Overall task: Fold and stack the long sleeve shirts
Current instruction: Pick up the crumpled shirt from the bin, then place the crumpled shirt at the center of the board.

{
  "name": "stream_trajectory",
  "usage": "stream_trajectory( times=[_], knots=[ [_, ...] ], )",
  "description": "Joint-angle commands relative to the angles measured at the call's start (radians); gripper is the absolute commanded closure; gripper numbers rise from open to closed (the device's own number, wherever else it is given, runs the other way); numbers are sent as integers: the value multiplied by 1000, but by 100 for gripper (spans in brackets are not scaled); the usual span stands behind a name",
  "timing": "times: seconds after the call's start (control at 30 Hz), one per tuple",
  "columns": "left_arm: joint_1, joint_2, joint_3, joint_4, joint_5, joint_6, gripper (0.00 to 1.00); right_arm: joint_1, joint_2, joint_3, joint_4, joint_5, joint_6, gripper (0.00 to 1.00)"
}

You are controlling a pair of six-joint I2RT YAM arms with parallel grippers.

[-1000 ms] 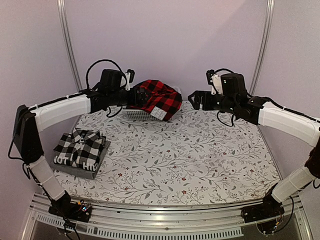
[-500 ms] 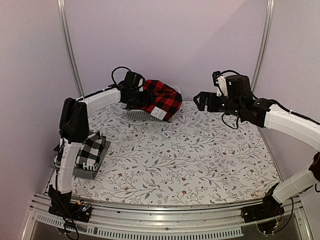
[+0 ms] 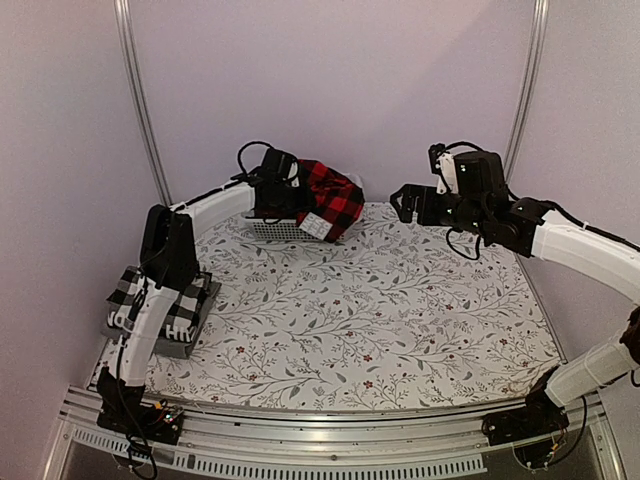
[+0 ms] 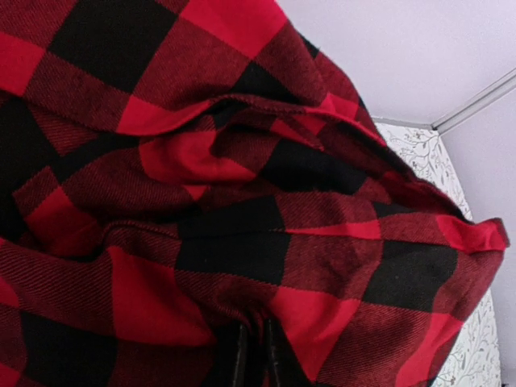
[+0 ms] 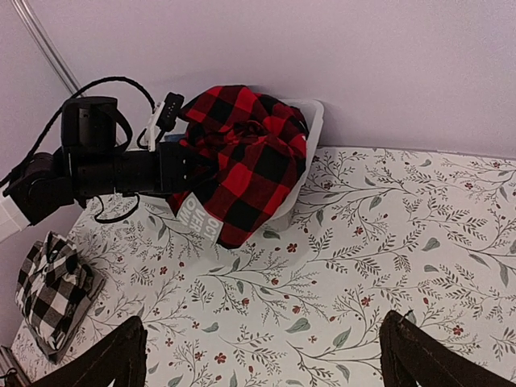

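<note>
A red-and-black check flannel shirt (image 3: 335, 195) lies bunched in a white basket (image 3: 272, 229) at the back of the table. My left gripper (image 3: 292, 196) is pushed into its left side. In the left wrist view the flannel (image 4: 242, 161) fills the frame and the left gripper (image 4: 254, 359) is shut on a pinched fold of it. A lettered black-and-white check shirt (image 3: 185, 297) lies folded at the left, on something dark grey. My right gripper (image 3: 402, 203) hangs open right of the basket, above the table, holding nothing (image 5: 266, 355).
A pale patch with lettering (image 5: 201, 219) on the flannel hangs over the basket's (image 5: 313, 121) front. The table (image 3: 400, 310) has a floral cover. Metal frame posts (image 3: 135, 90) stand at both back corners before a lilac wall.
The left arm has reached further right into the flannel, and its gripper has gone from open to shut on the cloth. The right arm has drifted slightly right.
</note>
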Motion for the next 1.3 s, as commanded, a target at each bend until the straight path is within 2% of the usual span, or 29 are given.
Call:
stream_trajectory(
  times=[0.0, 0.27, 0.53, 0.8, 0.93, 1.07, 1.17, 1.27],
  knots=[
    [-19, -46, 55, 54, 39, 24, 100, 1, -21, -13, -4, 10, 11, 1],
    [-48, -238, 25, 109, 39, 139, 100, 1, -27, -30, 25, 33, 9, 1],
    [-127, -479, -108, 187, 41, 249, 100, 1, -10, 6, 50, 71, -34, 1],
    [-246, -734, -264, 274, 23, 331, 100, 1, -11, 68, 46, 113, -97, 1],
    [-314, -831, -289, 289, 7, 367, 100, 1, -30, 87, 42, 130, -120, 1],
    [-326, -884, -346, 269, -39, 333, 100, 1, -44, 95, 25, 127, -131, 1],
    [-322, -917, -476, 249, -94, 290, 100, 1, -49, 88, 0, 100, -126, 1],
    [-319, -937, -625, 240, -62, 238, 100, 1, -49, 79, -32, 71, -132, 1]
  ],
)
